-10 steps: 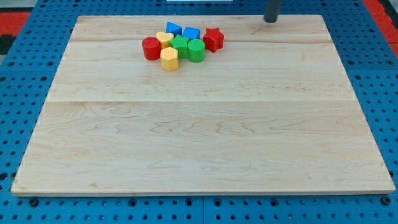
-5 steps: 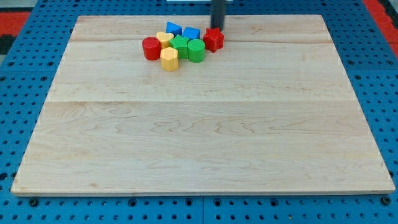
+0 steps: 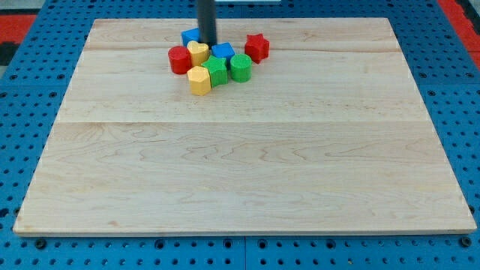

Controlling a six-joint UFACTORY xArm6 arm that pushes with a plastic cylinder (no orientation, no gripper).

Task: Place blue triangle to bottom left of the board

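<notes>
Up top, my tip (image 3: 208, 43) touches the blue triangle (image 3: 190, 36); no claw fitted, only the rod.

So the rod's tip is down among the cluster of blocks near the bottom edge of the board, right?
Not quite. The camera view shows my tip among the cluster, beside the blue triangle and blue cube, but that cluster sits near the top edge of the board, not the bottom.

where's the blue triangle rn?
Near the view's top, left of centre: the blue triangle sits just left of my tip, above the red cylinder and yellow block.
</notes>
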